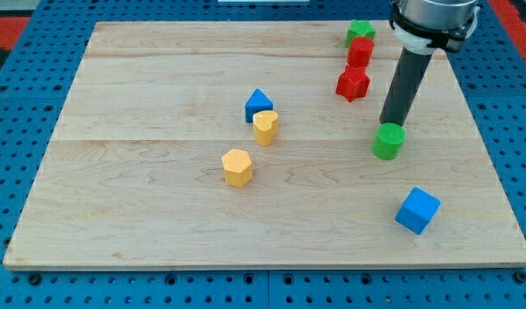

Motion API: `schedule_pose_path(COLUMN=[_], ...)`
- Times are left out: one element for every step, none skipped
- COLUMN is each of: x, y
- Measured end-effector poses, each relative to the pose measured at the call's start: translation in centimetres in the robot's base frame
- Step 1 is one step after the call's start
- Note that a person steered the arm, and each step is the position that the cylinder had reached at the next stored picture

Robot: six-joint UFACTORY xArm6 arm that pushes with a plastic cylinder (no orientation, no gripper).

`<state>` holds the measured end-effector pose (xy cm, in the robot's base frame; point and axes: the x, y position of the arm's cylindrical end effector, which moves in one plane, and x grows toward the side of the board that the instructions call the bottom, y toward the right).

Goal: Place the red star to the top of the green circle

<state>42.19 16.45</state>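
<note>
The red star (353,84) lies on the wooden board at the view's upper right. The green circle (388,142) stands lower and a little to the right of it, apart from it. My tip (389,124) is at the lower end of the dark rod, right at the top edge of the green circle, seemingly touching it. The tip is to the right of and below the red star, with a gap between them.
A second red block (359,51) and a green star (359,33) sit above the red star. A blue triangle (257,104), a yellow heart (265,126) and a yellow hexagon (237,166) lie mid-board. A blue cube (417,210) lies at the lower right.
</note>
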Motion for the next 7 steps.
schedule_pose_path(x=[0.2, 2.3, 4.9, 3.9, -1.1, -7.0, -11.3], y=[-1.3, -1.2, -1.1, 0.8, 2.6, 2.6, 0.1])
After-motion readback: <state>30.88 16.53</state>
